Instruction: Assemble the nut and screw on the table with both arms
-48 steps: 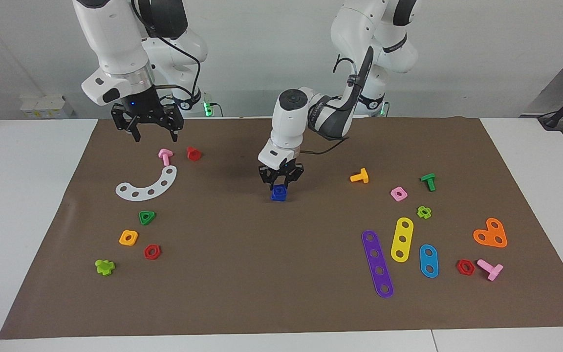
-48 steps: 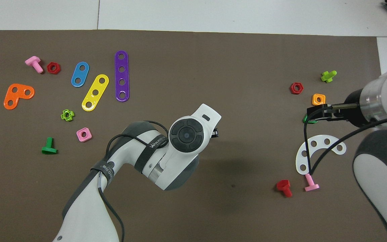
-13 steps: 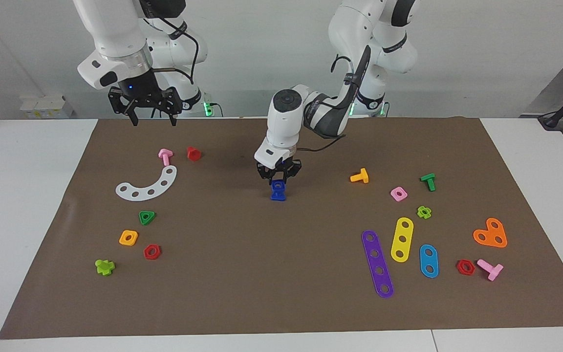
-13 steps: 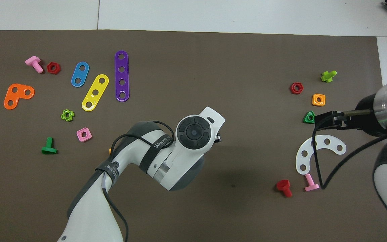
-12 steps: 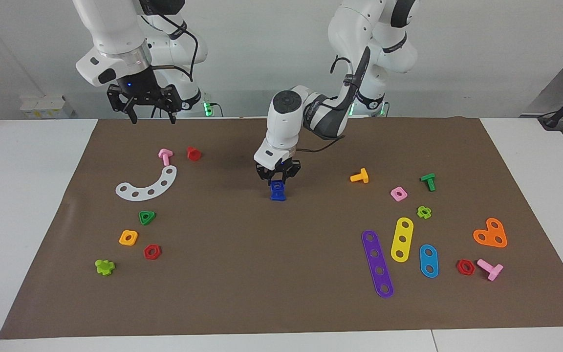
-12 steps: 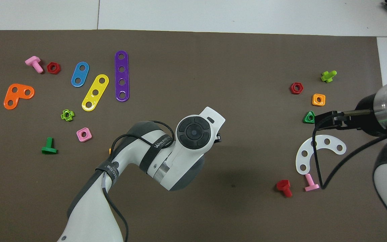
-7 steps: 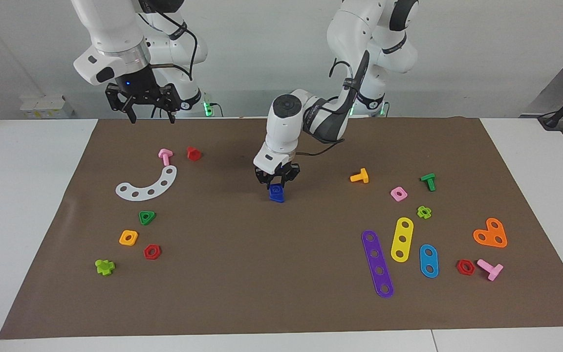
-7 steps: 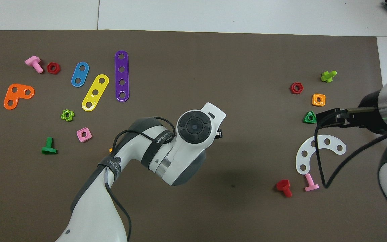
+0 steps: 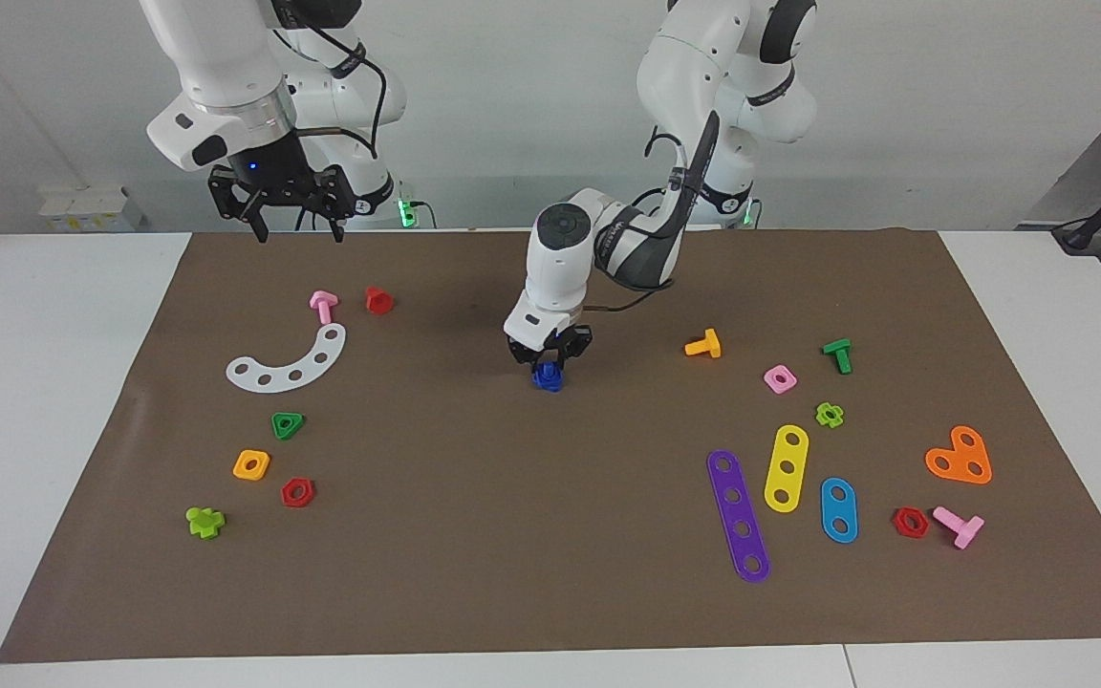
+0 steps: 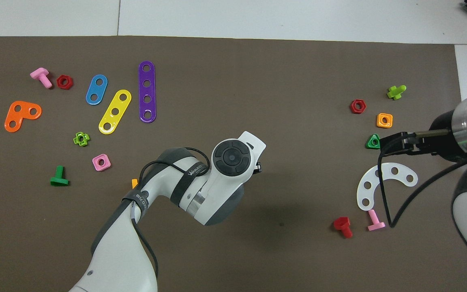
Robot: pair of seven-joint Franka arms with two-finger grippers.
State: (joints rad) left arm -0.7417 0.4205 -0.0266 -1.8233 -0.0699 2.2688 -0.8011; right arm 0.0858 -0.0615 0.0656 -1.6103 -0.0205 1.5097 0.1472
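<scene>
My left gripper [image 9: 548, 362] stands over the middle of the brown mat [image 9: 550, 535] and points straight down. It is shut on the blue nut [image 9: 547, 378], which rests low on the mat. The blue screw sits under the nut; the two show as one blue lump and I cannot tell them apart. In the overhead view the left wrist [image 10: 232, 158] hides both pieces. My right gripper [image 9: 291, 229] is open and empty, up in the air over the mat's edge nearest the robots, at the right arm's end; it also shows in the overhead view [image 10: 387, 145].
Near the right arm's end lie a pink screw [image 9: 323, 306], a red screw [image 9: 378, 300], a white curved strip [image 9: 291, 363], a green triangular nut [image 9: 288, 424] and an orange square nut [image 9: 251, 464]. Toward the left arm's end lie an orange screw [image 9: 704, 345], a pink nut [image 9: 780, 378] and coloured strips [image 9: 738, 514].
My left gripper has come down with the blue piece, from a little above the mat to the mat, and its wrist has turned. My right gripper rose earlier and now hangs still.
</scene>
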